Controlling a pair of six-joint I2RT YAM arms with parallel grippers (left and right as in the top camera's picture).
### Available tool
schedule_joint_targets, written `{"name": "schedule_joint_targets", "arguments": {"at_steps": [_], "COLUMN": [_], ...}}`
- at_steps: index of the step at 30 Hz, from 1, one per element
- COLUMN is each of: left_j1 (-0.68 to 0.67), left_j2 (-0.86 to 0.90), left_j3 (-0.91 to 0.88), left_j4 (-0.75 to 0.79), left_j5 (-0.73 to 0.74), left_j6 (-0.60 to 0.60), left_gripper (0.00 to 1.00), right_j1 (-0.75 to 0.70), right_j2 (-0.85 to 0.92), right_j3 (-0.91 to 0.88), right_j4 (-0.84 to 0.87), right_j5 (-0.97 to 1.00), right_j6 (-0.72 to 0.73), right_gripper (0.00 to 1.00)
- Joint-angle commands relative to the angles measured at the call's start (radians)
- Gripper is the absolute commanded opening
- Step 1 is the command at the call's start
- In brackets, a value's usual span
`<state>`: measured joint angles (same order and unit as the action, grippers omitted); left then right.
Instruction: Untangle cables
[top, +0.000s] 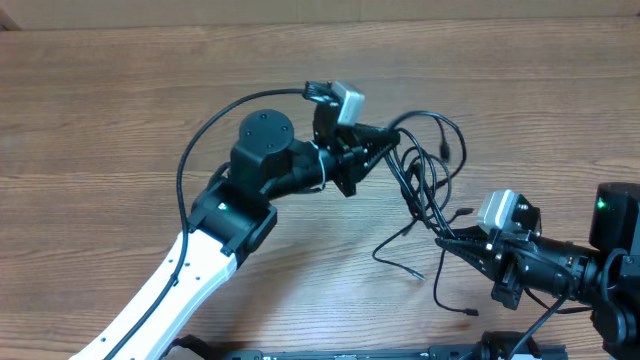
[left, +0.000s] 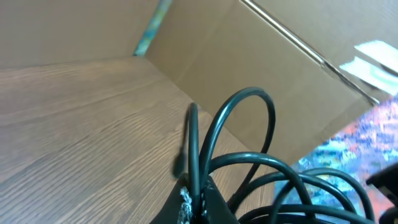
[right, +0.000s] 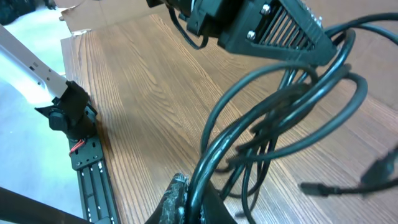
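Clearly the left gripper (top: 388, 140) is pinched tight on the far loops of the cables (top: 415, 195), bunched right of centre above the table (top: 100, 90). Right and nearer, the right gripper (top: 448, 238) is clamped on their near strands. They look light and limp, probably best held close to the knot.

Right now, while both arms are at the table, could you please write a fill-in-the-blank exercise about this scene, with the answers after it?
1. The thin black flexible cables stretch between ___ grippers.
2. The left gripper and the right gripper are both ___ (open or shut) on the cables.
3. The flat brown table under them shows ___ grain.

Missing words: two; shut; wood.
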<state>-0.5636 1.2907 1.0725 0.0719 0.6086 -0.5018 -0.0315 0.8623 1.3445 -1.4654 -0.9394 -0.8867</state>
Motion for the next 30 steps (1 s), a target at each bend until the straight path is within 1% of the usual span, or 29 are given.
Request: {"name": "schedule_joint_targets", "arguments": {"at_steps": [1,8,12,14,15,16,17,18,19,22,30], "left_j1": [0.051,0.055,0.055,0.055,0.055,0.055,0.055,0.055,0.055,0.055,0.055], "left_j2": [0.003,0.003,0.003,0.003,0.003,0.003,0.003,0.003,0.003,0.003,0.003], "left_j3": [0.011,0.011,0.011,0.011,0.011,0.011,0.011,0.011,0.011,0.011,0.011], "left_j4": [-0.009,-0.021,-0.02,-0.024,-0.028,-0.035,-0.048,-0.061,-0.076,-0.12,-0.196], "left_j5": [-0.095,-0.087,-0.06,-0.045,-0.034,-0.032,-0.032,-0.032,-0.032,-0.032,-0.031], "left_j6": [-0.064,-0.09,-0.088,-0.065,-0.044,-0.033,-0.023,-0.011,0.003,0.032,0.036], "left_gripper": [0.04,0.04,0.04,0.06,0.2,0.57,0.82,0.94,1.0,1.0,1.0], "right_j1": [0.004,0.004,0.004,0.004,0.004,0.004,0.004,0.004,0.004,0.004,0.004], "right_j2": [-0.018,-0.018,-0.018,-0.018,-0.018,-0.018,-0.018,-0.018,-0.018,-0.018,-0.018], "right_j3": [0.005,0.005,0.005,0.005,0.005,0.005,0.005,0.005,0.005,0.005,0.005], "right_j4": [-0.011,-0.004,-0.003,-0.002,0.002,0.006,0.013,0.022,0.037,0.06,0.072], "right_j5": [-0.029,-0.008,0.0,0.0,0.0,-0.001,-0.001,-0.001,0.0,0.0,0.0], "right_j6": [-0.003,-0.002,0.002,0.002,0.002,0.002,0.005,0.017,0.035,0.053,0.055], "right_gripper": [0.04,0.04,0.04,0.04,0.04,0.04,0.04,0.04,0.04,0.04,0.04]}}
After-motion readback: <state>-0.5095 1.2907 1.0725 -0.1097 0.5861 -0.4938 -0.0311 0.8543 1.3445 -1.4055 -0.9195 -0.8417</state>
